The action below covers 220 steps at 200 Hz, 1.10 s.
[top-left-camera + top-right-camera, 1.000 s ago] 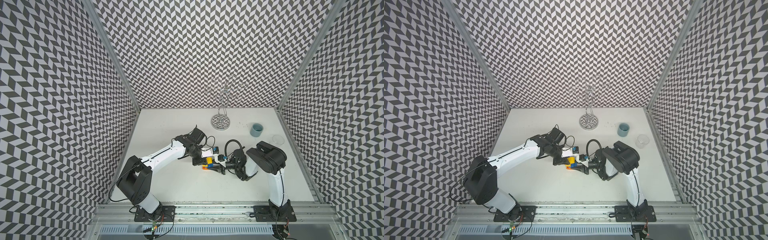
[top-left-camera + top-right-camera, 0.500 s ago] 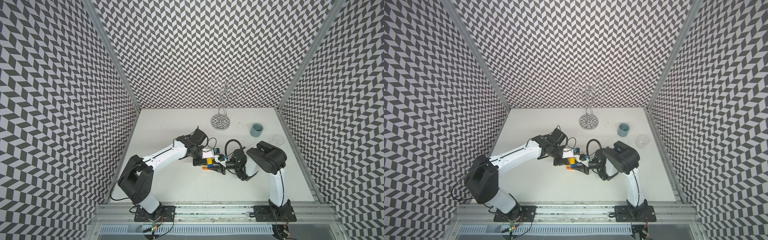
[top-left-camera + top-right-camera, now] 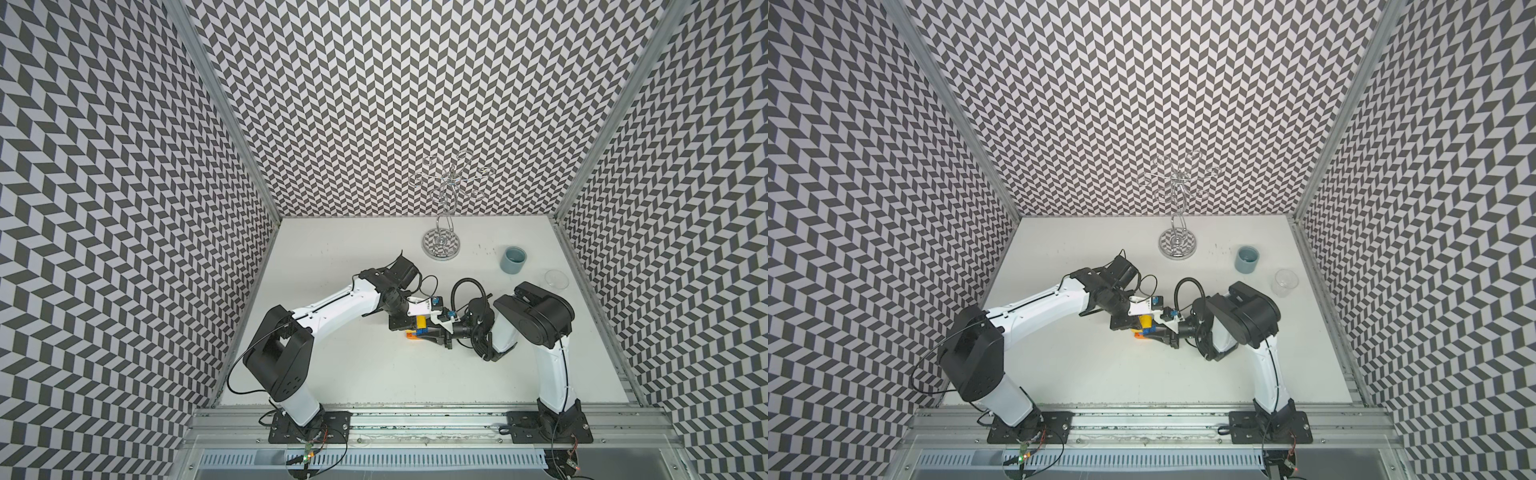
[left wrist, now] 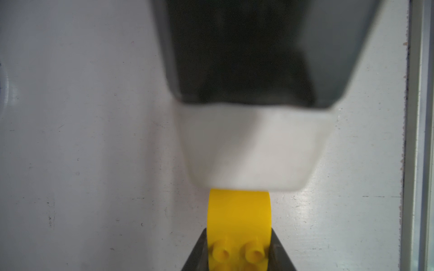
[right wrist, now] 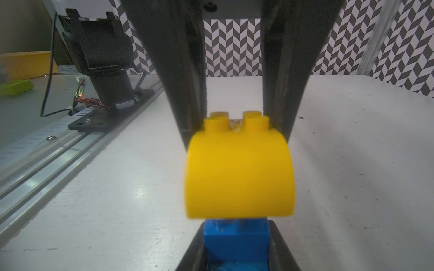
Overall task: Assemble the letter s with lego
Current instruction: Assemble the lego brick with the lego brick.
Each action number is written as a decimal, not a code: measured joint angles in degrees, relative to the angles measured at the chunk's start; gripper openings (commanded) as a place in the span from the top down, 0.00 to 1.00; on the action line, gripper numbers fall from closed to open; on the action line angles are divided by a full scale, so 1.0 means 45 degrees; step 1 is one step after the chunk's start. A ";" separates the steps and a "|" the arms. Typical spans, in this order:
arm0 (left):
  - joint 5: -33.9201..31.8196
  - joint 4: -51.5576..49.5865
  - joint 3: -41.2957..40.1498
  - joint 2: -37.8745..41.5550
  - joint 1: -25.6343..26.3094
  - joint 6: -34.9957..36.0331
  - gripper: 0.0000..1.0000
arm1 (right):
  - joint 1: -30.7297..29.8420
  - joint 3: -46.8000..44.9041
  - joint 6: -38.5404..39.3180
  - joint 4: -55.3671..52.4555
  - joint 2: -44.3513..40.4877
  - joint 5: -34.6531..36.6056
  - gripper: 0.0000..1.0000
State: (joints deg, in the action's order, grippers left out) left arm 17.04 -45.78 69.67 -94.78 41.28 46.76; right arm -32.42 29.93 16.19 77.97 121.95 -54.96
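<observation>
The yellow brick (image 5: 239, 173) meets the blue brick (image 5: 236, 237) near the middle of the table (image 3: 374, 374). In a top view the orange brick (image 3: 411, 336) lies at seven o'clock of the yellow. The left fingers (image 5: 183, 82) pinch the yellow brick at its studded end, and the right fingers (image 5: 280, 255) pinch the blue. I cannot tell whether the joint is fully seated. The arms close in from about ten and three o'clock on one small stack, so a push off the stud axis could tilt the yellow, pop the joint or twist the orange end loose. Releasing before it seats would likely let the yellow fall.
</observation>
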 measured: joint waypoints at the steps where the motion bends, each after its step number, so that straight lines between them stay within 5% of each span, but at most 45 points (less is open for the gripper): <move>1: -0.0005 -0.0005 0.0005 -0.0005 0.0000 0.0010 0.94 | 0.0000 0.0000 0.0000 0.0000 0.0000 0.0000 0.87; 220: -0.0529 -0.0656 0.0831 -0.0714 0.0418 -0.0044 0.95 | 0.0170 -0.0019 -0.0034 0.0087 0.0078 -0.0185 0.87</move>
State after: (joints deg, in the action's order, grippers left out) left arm 14.66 -48.73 73.41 -98.00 43.16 46.57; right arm -31.66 29.85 16.03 78.37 122.30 -55.79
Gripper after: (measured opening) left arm 0.343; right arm 0.331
